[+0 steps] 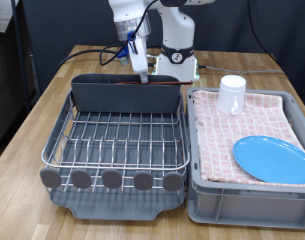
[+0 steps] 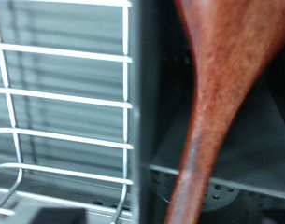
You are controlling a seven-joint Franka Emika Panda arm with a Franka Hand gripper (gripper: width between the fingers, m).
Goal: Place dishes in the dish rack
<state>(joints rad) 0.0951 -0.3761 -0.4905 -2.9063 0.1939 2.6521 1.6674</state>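
My gripper (image 1: 140, 68) hangs just above the tall grey back compartment (image 1: 127, 96) of the dish rack (image 1: 117, 135). The reddish-brown wooden spoon (image 2: 217, 103) fills the wrist view, reaching down into the dark compartment (image 2: 263, 140) beside the silver wire grid (image 2: 67, 93). A thin reddish streak (image 1: 144, 85) shows at the compartment's rim under the gripper. My fingertips just show at the bottom edge of the wrist view. The small white cup (image 1: 232, 93) and the light-blue plate (image 1: 272, 158) sit at the exterior view's right, apart from the gripper.
The cup and plate rest on pink checkered cloth (image 1: 227, 135) in a grey bin (image 1: 242, 200) next to the rack. The robot base (image 1: 175, 60) stands behind the rack. Round grey tabs (image 1: 112, 180) line the rack's front edge.
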